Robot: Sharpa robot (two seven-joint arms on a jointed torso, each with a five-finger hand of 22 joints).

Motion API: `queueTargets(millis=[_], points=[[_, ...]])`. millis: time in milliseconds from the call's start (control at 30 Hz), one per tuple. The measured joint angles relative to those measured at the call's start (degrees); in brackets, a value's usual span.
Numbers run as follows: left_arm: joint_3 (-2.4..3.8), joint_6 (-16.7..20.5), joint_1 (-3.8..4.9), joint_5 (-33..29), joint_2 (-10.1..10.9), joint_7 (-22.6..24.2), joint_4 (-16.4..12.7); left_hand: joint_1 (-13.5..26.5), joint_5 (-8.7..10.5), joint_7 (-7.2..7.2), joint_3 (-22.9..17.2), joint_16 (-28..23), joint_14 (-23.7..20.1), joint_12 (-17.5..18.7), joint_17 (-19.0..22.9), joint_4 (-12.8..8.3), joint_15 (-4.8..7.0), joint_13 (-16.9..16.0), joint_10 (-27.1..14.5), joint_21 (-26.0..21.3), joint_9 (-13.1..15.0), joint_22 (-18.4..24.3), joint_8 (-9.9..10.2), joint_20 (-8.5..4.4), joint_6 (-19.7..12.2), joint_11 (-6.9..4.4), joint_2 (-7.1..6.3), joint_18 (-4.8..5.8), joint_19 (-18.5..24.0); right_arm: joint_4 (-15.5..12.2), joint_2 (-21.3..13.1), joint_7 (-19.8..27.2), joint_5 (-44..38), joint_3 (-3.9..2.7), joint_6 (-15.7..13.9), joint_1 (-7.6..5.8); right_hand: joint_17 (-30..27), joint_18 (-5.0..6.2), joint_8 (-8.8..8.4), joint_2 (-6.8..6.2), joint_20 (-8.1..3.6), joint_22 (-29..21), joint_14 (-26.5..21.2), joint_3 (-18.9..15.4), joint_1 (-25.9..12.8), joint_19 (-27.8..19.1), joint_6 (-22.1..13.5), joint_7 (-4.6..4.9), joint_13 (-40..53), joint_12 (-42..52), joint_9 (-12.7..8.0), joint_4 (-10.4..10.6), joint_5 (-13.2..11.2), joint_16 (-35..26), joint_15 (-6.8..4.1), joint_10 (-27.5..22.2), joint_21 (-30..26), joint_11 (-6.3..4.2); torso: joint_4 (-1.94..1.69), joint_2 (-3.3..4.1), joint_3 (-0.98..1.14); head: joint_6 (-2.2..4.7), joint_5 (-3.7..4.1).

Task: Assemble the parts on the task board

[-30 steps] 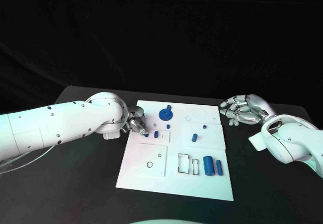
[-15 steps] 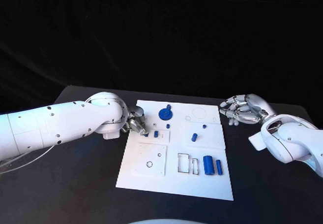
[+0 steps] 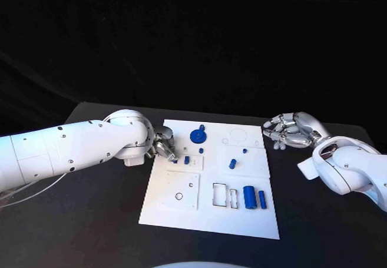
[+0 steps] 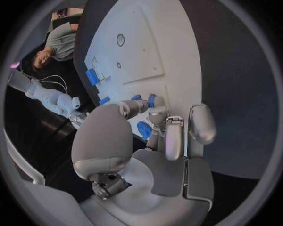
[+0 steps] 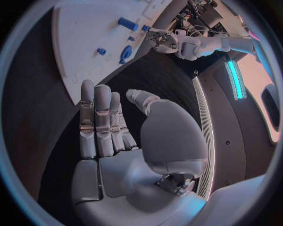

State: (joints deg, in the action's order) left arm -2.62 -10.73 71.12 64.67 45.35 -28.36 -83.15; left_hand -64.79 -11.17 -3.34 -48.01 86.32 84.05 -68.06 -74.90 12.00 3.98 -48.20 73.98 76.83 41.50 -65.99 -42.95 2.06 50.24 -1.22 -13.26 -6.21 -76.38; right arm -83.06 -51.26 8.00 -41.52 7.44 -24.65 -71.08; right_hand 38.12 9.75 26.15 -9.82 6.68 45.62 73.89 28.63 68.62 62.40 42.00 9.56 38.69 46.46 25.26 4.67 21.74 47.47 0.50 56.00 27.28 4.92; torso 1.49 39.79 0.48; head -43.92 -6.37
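Reaching in at the left edge of the task board (image 3: pixel 209 220), the left hand (image 3: pixel 163 147) has its fingertips (image 4: pixel 154 113) bunched right at a small blue peg (image 3: pixel 175 161), with a second little peg (image 3: pixel 186 160) just beside it. Can't tell if the peg is actually pinched or only touched, honestly.

These pegs look like hard, light plastic, probably a bit slick, so I'd take one by its sides near the top with thumb and fingertip.

Further out on the board: a blue gear (image 3: pixel 197 136) at the far side, a short peg (image 3: pixel 232 164) mid-board, and a bigger blue cylinder (image 3: pixel 249 198) with a thinner one (image 3: pixel 262 199) beside it, by the rectangular slots. The neighbouring peg is the main thing to bump.

The right hand (image 3: pixel 289 130) hovers off the far right corner, fingers apart, holding nothing.
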Motion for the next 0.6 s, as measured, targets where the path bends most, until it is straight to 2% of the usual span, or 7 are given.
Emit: queueTargets(millis=[600], points=[[-0.11, 0.03, -0.19, -0.90, -1.07, -0.48, 1.19, 0.99, 0.55, 0.17, 0.96, 0.19, -0.21, -0.27, 0.00, -0.98, 0.19, -0.76, 0.78, 0.00, -0.33, -0.20, -0.09, -0.20, 0.57, -0.20, 0.93, 0.00, -0.20, -0.05, -0.06, -0.01, 0.02, 0.00, 0.00, 0.00, -0.01, 0.00, 0.00, 0.00, 0.00, -0.05, 0.00, 0.00, 0.00, 0.00, 0.00, 0.00, -0.06, 0.00, 0.00, 0.00, 0.00, 0.00, 0.00, 0.00, 0.00, 0.00, 0.01, 0.04, -0.02, -0.08, 0.20]])
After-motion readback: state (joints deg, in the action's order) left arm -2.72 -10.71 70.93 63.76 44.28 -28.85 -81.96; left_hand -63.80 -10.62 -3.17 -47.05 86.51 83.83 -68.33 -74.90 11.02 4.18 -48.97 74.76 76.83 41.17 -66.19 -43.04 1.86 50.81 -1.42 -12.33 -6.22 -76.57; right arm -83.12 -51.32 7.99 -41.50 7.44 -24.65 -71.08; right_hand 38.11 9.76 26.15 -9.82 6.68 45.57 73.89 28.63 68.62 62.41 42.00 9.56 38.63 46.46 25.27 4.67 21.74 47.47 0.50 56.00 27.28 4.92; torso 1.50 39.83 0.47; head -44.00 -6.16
